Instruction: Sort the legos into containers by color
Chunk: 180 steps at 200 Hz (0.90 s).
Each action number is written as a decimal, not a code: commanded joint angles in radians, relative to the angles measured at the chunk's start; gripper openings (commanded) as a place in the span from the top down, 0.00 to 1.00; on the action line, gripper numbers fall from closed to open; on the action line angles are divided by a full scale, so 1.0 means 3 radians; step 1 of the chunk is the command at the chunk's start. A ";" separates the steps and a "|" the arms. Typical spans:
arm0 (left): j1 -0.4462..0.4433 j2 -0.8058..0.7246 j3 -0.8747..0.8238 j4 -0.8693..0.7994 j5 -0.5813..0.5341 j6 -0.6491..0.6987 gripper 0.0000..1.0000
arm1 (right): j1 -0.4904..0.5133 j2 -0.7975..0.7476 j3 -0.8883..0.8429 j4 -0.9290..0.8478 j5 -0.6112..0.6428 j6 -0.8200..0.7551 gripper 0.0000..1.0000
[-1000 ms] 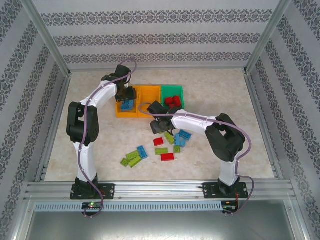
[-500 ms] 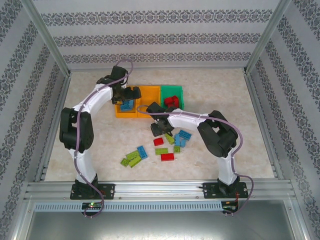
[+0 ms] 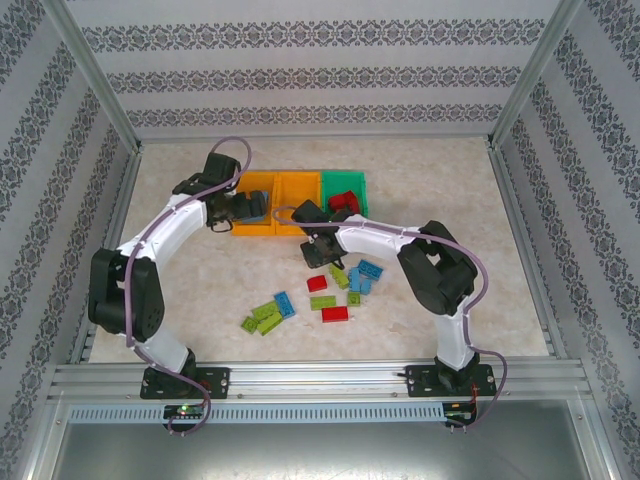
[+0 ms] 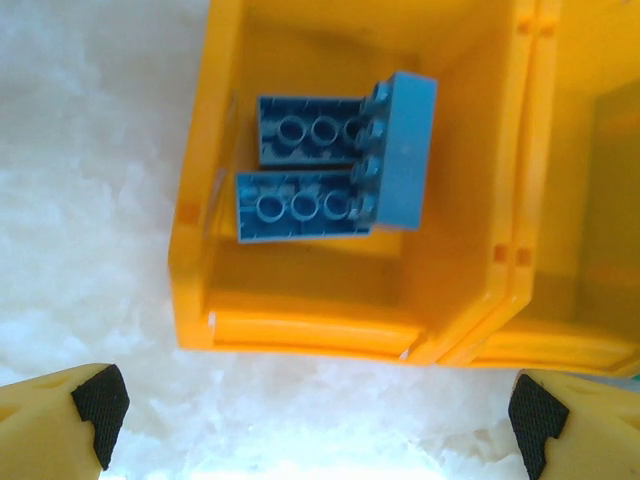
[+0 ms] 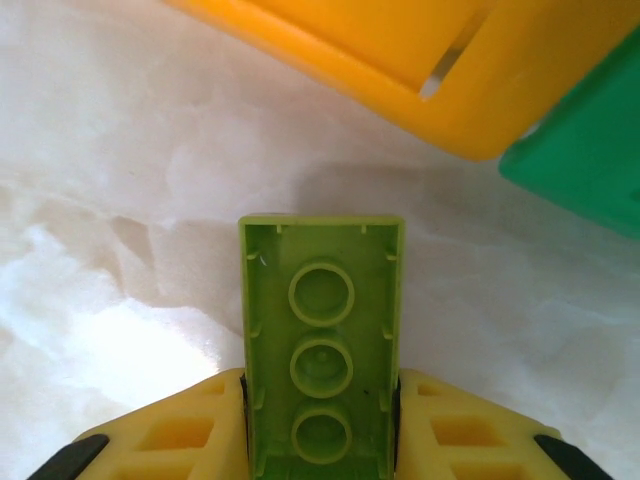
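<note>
While your right end effector [image 5: 320, 440] is clenched on the lime green brick [image 5: 320, 320], its long axis points at the middle orange bin [image 5: 400, 50], just beyond toward the far edge of the table [image 3: 450, 200]; the left end effector [image 4: 310, 410] hangs released.

On my left wrist feed, a small open-topped orange plastic bin [image 4: 195, 200] sits on the pale marbled counter [image 4: 90, 150]. Inside, two blue plastic lego bricks [image 4: 300, 208] lie side by side, hollow undersides up. A third blue brick [image 4: 405, 150] is tilted across their ends near the bin's right wall. A second orange bin [image 4: 580, 200] touches that wall. My left end effector [image 4: 315, 420] is spread wide, its black pads [image 4: 98, 405] well apart.
</note>
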 commanded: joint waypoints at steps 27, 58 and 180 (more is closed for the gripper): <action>0.0028 -0.0320 -0.0479 0.0194 -0.0005 0.0096 0.00 | -0.0049 -0.0269 0.0323 0.0199 -0.0294 0.0077 0.76; 0.0019 -0.0447 -0.0705 0.0224 0.0111 0.0071 0.00 | -0.0179 -0.0095 0.0567 0.0346 -0.0486 0.0230 0.76; -0.0418 -0.0981 -0.1385 0.0143 -0.0064 0.0100 0.04 | -0.0503 0.0883 0.1738 -0.0064 -0.0299 0.0503 0.66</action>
